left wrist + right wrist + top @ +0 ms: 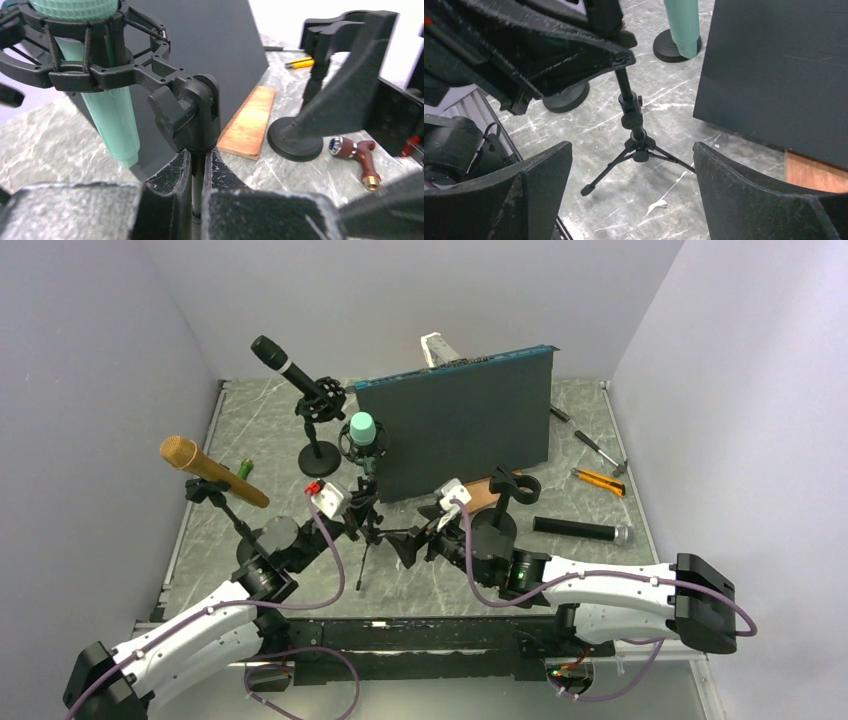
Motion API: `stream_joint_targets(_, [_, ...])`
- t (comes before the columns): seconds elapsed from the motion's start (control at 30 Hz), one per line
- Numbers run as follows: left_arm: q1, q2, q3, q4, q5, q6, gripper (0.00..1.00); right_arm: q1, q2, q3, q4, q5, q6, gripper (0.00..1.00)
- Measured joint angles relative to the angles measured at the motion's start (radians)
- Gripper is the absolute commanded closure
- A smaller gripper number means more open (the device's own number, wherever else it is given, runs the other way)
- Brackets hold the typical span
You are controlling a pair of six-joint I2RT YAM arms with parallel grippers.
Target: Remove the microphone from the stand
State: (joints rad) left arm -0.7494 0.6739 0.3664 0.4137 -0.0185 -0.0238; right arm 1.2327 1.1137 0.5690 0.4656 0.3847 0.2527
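**Green microphone seated in its stand, pole clamped by one gripper**

- Right gripper, nearest, at 5 o'clock of the tripod stand: fingers spread wide. Tripod legs in view between them, apart from both, nothing held.
- Left gripper, reaching in from 7 o'clock: fingers pinching the stand's thin pole just below the swivel joint.
- Green microphone: head up, seated in the black shock mount at the top of the stand, tail hanging below the ring.
- Wooden block: flat on the grey table at 3 o'clock, beside the round base of an empty clip stand.
- Loose black microphone: lying flat at 3 o'clock, well apart.
- Gold microphone: tilted on its own stand at 9 o'clock.
- Dark panel: upright at 1 o'clock, just behind the green microphone.
- Yellow knife: at 2 o'clock, near the right wall.
- Far black microphone: tilted on a round-base stand at 11 o'clock.
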Motion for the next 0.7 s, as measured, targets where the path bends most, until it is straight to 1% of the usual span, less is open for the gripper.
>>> stream_joint_targets(0.13, [-0.005,-0.004,-0.094,0.151,0.076,0.032,1.0,-0.003,-0.031,-0.017,-0.006,0.011,0.01,0.08])
stream_joint_targets(0.2, [-0.005,-0.003,-0.137,0.223,0.098,0.043,0.93,-0.003,-0.032,-0.017,-0.011,0.011,0.016,0.08])
stream_joint_targets(0.27, [-0.005,-0.005,-0.158,0.265,0.121,0.053,0.9,-0.003,-0.034,-0.022,-0.013,0.012,0.022,0.09])
stream_joint_targets(0.3, [-0.005,-0.007,-0.167,0.281,0.129,0.057,0.87,-0.003,-0.035,-0.025,-0.014,0.012,0.026,0.09])
stream_joint_targets(0.43, [-0.005,-0.064,-0.2,0.284,0.126,0.055,0.77,-0.003,-0.043,-0.044,-0.018,0.018,0.038,0.09])
stream_joint_targets(0.57, [-0.005,-0.142,-0.214,0.211,0.102,0.048,0.6,-0.003,-0.05,-0.049,-0.027,0.026,0.041,0.08])
stream_joint_targets(0.7, [-0.005,-0.18,-0.214,0.151,0.072,0.015,0.53,-0.003,-0.05,-0.049,-0.029,0.026,0.043,0.09])
